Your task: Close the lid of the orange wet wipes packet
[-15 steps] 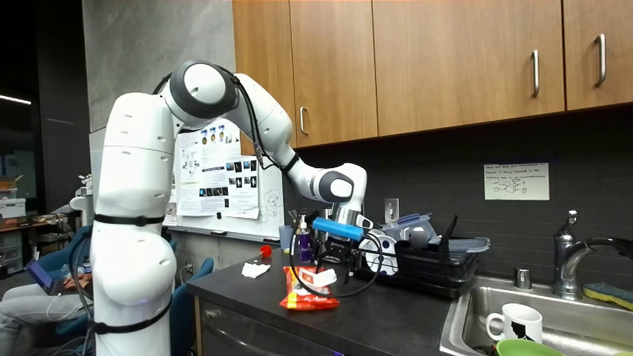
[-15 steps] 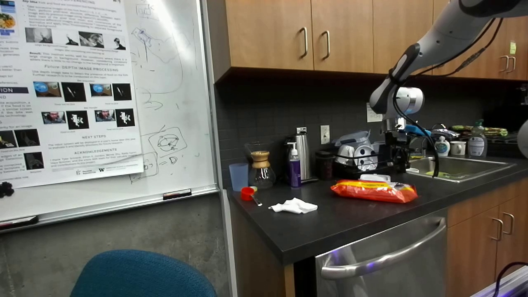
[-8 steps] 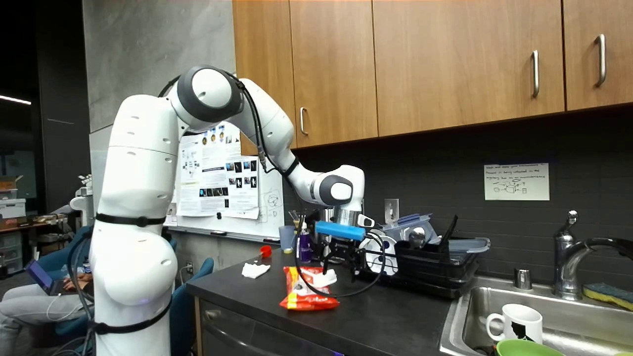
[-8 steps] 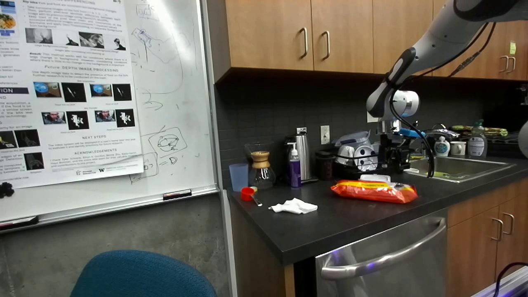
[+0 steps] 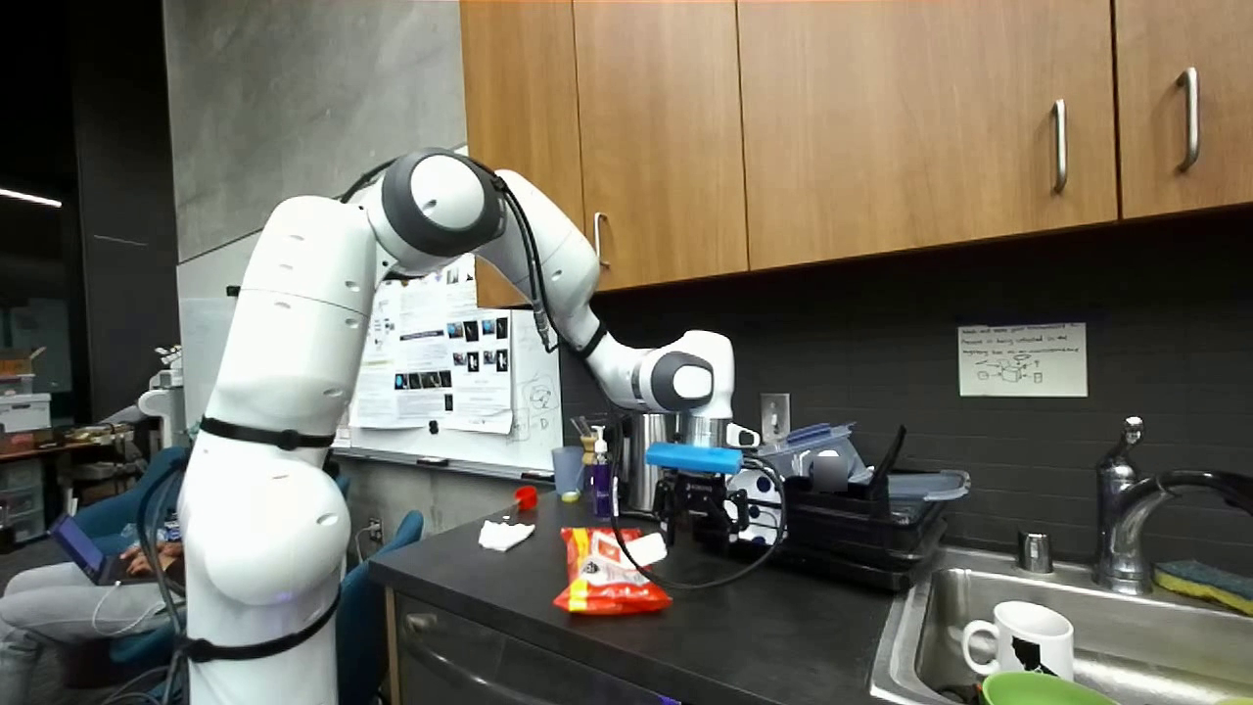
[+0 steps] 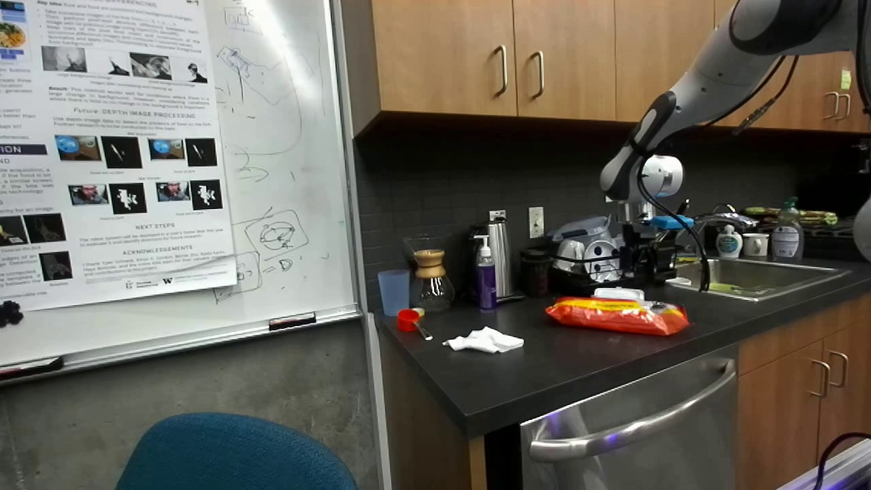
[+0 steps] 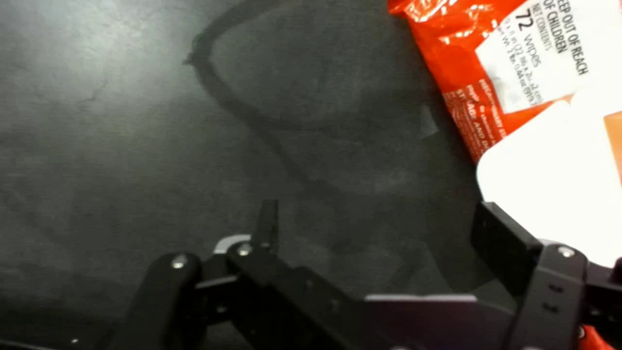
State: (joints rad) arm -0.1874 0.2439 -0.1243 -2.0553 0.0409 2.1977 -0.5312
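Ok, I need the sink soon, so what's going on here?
A robot arm is here to close the lid of the orange wet wipes packet on the counter. The lid is open, jutting past the packet's edge. The fingers are spread and hold nothing; in the wrist view one overlaps the lid, but whether they touch isn't clear.

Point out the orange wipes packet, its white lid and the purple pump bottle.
Orange wipes packet (image 6: 612, 318): in an exterior view, near side.
White lid (image 7: 551, 180): wrist view, broad face.
Purple pump bottle (image 6: 487, 287): in an exterior view, body.
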